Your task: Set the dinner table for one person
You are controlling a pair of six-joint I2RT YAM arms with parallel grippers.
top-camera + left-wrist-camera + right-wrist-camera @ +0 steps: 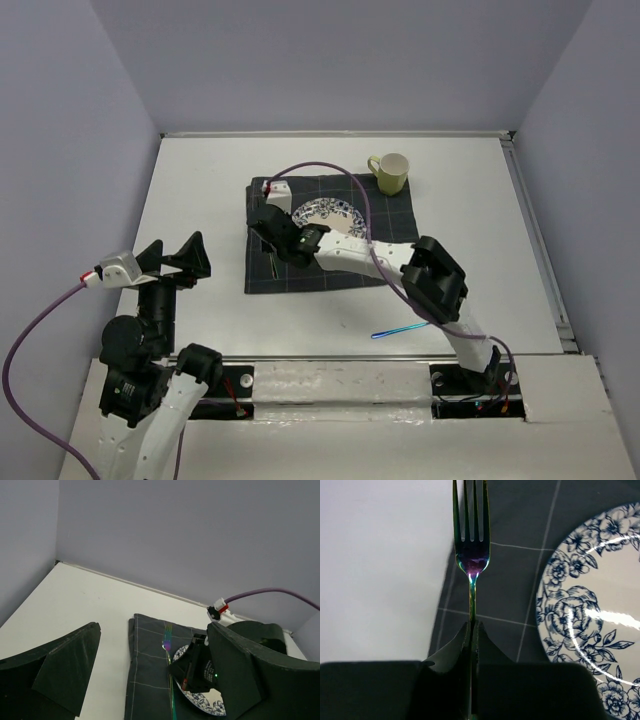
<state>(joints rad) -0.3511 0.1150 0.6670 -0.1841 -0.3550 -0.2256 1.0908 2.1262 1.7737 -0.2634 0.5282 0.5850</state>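
The right hand [472,632] pinches the thin, stiff, probably slick fork [471,555] by its handle, over the cloth [520,580] left of the plate [590,620] on the hard, fixed worktop [380,570]; the left hand [175,250] hangs spread.

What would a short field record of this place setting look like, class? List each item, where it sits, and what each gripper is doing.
Table: large matte white tabletop
Cloth: dark grey checked cloth, spread mid-table
Plate: round blue-and-white floral plate, on the cloth
Mug: yellow-green mug, at the cloth's far right corner
Fork: iridescent metal fork, left of the plate, over the cloth
Right gripper: shut on the fork's handle
Left gripper: open, empty, left of the cloth
Loose utensil: thin iridescent blue piece on bare table; type unclear
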